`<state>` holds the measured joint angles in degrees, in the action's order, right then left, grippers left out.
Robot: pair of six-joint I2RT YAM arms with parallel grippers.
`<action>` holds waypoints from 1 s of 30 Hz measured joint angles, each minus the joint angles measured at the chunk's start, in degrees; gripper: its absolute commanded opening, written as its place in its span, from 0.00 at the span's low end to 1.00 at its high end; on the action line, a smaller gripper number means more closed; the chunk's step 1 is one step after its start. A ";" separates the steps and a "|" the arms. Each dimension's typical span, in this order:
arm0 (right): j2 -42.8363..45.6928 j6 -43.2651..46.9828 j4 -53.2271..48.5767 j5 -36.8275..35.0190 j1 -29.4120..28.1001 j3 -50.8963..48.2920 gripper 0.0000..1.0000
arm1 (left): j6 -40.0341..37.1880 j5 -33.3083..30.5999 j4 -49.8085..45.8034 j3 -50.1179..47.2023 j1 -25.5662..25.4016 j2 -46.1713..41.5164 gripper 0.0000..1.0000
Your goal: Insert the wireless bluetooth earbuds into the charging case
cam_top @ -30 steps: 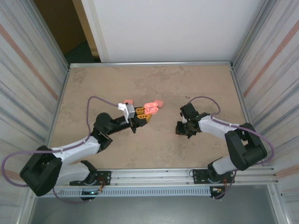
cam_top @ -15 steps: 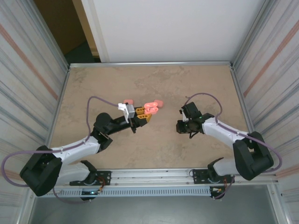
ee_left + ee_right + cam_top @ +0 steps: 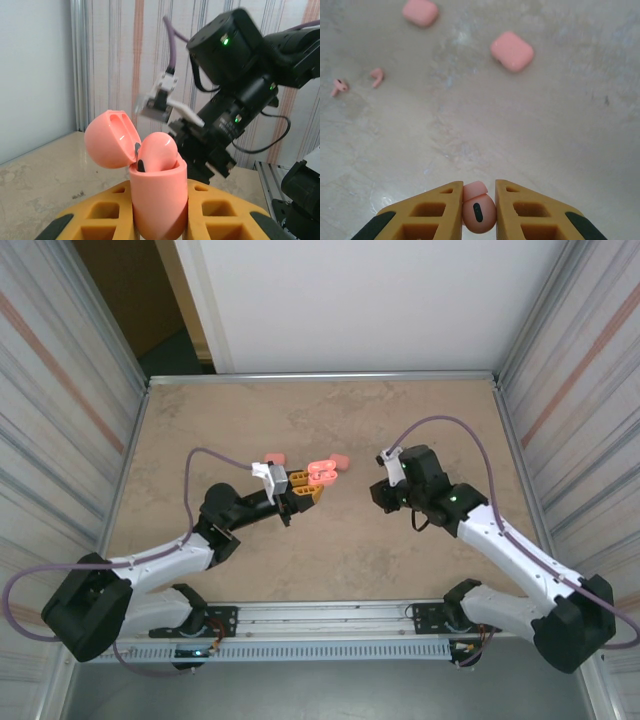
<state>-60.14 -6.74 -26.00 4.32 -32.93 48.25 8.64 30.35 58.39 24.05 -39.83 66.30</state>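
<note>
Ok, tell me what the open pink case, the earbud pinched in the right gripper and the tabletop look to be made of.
The open case: likely moulded plastic, smooth satin; soft highlights, uniform salmon colour.
The earbud: same-looking pink plastic, with a dark oval inset.
The tabletop: mottled beige stone-look surface, perhaps laminate; faintly glossy.

In the top view, the left gripper (image 3: 306, 486) grips a charging case (image 3: 322, 472). The right gripper (image 3: 384, 492) is well apart to its right, with an earbud (image 3: 478, 210) pinched between its fingers. A closed case (image 3: 275, 457) lies on the table (image 3: 200, 420), left of and behind the gripped one. From the right wrist, two loose earbuds (image 3: 339, 86) lie left of two cases (image 3: 512, 51).
</note>
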 measured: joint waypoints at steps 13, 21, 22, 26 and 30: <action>6.75 12.76 -1.99 2.56 -0.09 9.86 0.21 | 0.39 0.09 1.68 -0.20 0.00 0.94 0.00; 8.98 17.64 -1.75 8.26 -0.66 12.52 0.21 | 0.85 1.16 2.58 -0.13 0.00 2.56 0.00; 8.96 18.05 -1.62 9.07 -0.90 12.96 0.21 | 0.94 1.40 2.64 -0.07 0.00 2.75 0.00; 8.70 20.90 -1.27 11.45 -2.67 14.86 0.21 | 1.64 1.99 3.23 0.48 0.00 3.61 0.00; 7.72 23.54 -1.03 12.44 -4.37 16.20 0.22 | 1.95 2.95 3.43 1.14 0.00 3.89 0.00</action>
<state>-52.42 16.80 -27.03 16.75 -37.30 64.45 10.59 33.30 61.82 25.19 -39.83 70.19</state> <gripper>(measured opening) 0.216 0.214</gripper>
